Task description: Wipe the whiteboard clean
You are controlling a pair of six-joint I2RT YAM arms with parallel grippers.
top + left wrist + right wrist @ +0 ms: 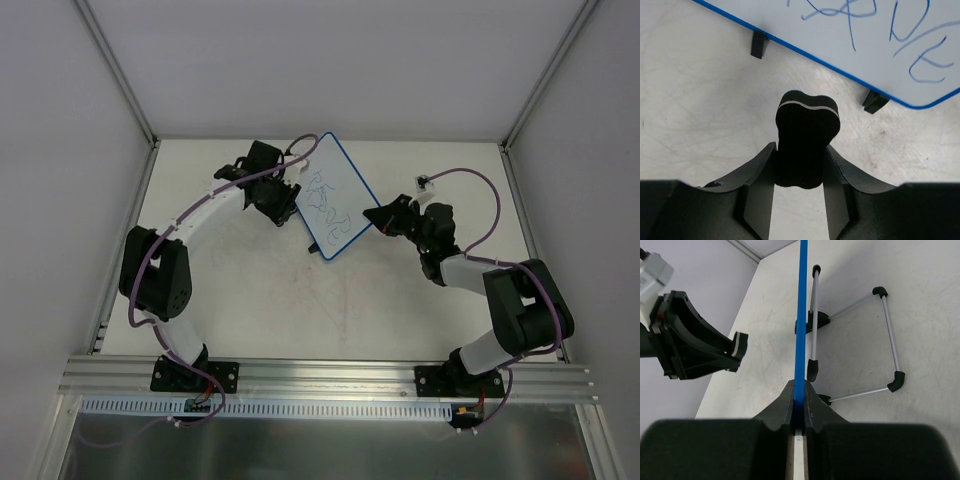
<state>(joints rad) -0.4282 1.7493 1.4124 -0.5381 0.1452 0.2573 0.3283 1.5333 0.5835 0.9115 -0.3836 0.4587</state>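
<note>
Whiteboard [331,196] with blue scribbles sits between the two claws, above the counter [330,310]. The right claw [799,399] is clenched on its thin blue rim, and the board's edge runs straight ahead from the fingers. The left claw [800,149] grips a black eraser [807,125], which points toward the board's edge just ahead, apart from it. A wire stand [896,381] is under the whiteboard.

A pale matte surface [340,310], scuffed with faint scratches and smudges, is boxed in by plain light-grey panels: a back wall [340,60], a left wall [50,200] and a right wall [595,200]. Slim metal posts [115,68] rise at the far corners. Along the near edge runs a ribbed aluminium rail [330,375], with a slotted white strip [330,408] just below it. The light is soft and even.
</note>
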